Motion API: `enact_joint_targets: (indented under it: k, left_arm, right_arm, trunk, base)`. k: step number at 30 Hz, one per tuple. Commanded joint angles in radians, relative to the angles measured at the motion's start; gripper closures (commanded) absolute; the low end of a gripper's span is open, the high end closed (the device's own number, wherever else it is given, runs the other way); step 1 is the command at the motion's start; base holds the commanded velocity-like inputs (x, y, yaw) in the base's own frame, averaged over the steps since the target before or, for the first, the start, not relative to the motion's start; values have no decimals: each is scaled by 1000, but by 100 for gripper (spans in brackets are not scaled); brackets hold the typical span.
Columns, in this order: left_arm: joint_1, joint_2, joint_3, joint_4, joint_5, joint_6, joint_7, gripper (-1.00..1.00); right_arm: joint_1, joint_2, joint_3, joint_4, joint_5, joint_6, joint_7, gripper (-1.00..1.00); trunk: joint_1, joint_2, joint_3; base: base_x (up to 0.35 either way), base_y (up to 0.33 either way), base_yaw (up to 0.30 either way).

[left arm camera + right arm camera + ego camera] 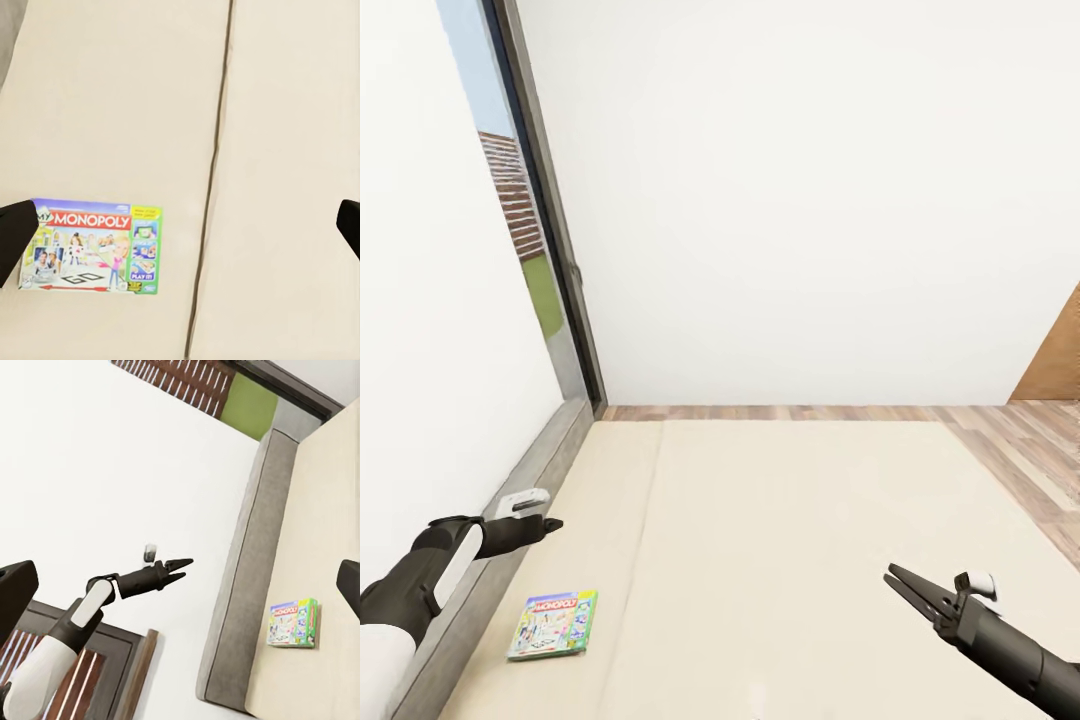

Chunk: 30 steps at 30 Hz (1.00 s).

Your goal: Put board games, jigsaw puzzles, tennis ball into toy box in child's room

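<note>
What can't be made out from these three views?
- Second bed game: head view has just the Monopoly box on the bed; frame edges cut the mattress.
- Left gripper state: too small in head view; left wrist view shows it open.
- Right gripper: open; arm cut by frame edge.

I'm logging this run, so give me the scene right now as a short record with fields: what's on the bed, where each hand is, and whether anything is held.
setting: bed in a white-walled room, window at its left side
on the bed: one green Monopoly box, lying flat near the grey side frame
left hand: above the side frame, beyond the box, empty, not touching it; open
right hand: over the bare mattress, open, empty
task state: box not yet picked up
</note>
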Motion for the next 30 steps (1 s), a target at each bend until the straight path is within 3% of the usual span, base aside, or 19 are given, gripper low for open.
enact_joint_targets:
  k: [1,30]
  left_arm:
    - [-1,0,3,-1,-1,6,-4,-100]
    - [-1,1,4,-1,-1,-33,-4,-100]
  right_arm:
    - [0,0,0,-1,0,4,2,-100]
    - [0,0,0,-1,1,3,0,-100]
  trunk:
    - [1,-2,-3]
    - [1,-2,-47]
  base:
    - [0,0,-124]
    - [0,0,-106]
